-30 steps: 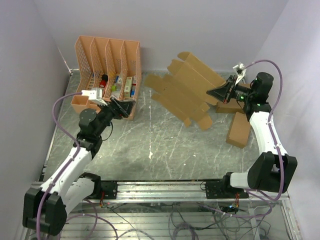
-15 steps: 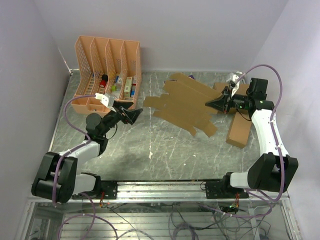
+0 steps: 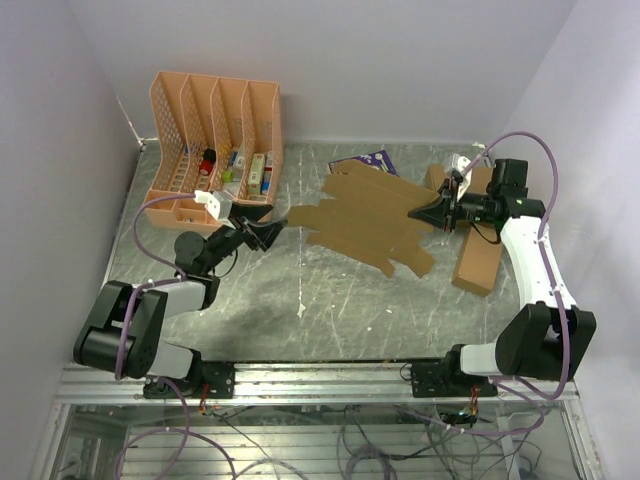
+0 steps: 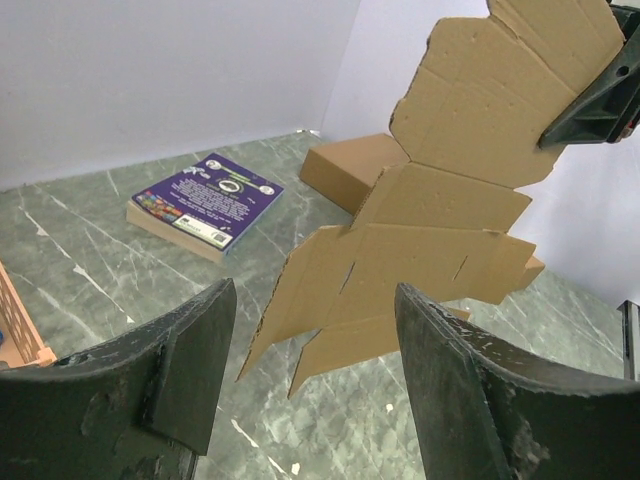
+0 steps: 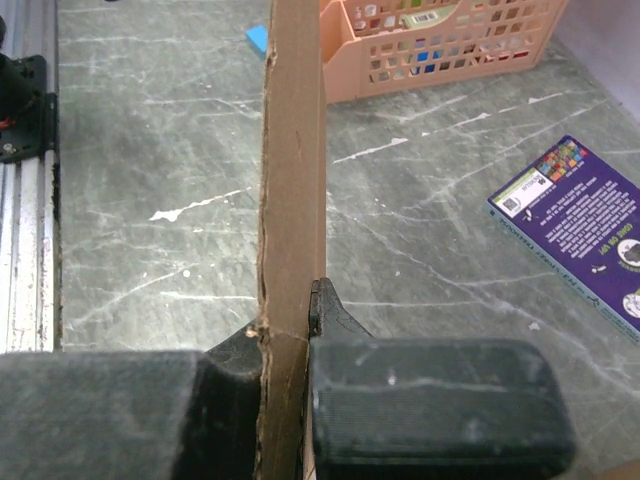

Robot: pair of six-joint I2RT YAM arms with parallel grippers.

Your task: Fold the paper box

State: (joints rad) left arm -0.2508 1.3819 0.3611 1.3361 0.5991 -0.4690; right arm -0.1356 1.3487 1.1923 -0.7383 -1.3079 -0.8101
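Observation:
The paper box is a wide flat die-cut brown sheet (image 3: pixel 368 213), held tilted above the table with its left tabs low. My right gripper (image 3: pixel 434 212) is shut on the sheet's right edge. In the right wrist view the sheet (image 5: pixel 295 140) runs edge-on between the pressed jaws of that gripper (image 5: pixel 288 330). My left gripper (image 3: pixel 270 233) stands open just left of the sheet's left tab, not touching it. In the left wrist view the sheet (image 4: pixel 440 235) hangs beyond the spread fingers of the left gripper (image 4: pixel 312 300), with nothing between them.
An orange slotted file rack (image 3: pixel 215 135) holding small items stands at the back left. A purple book (image 3: pixel 364 160) lies behind the sheet. Brown oblong cartons (image 3: pixel 478 258) lie at the right, near my right arm. A wall runs close along the right side.
The right gripper has lowered the sheet and laid it flatter, uncovering the purple book. The left arm has stretched out low toward the sheet's left end, its jaws a little narrower.

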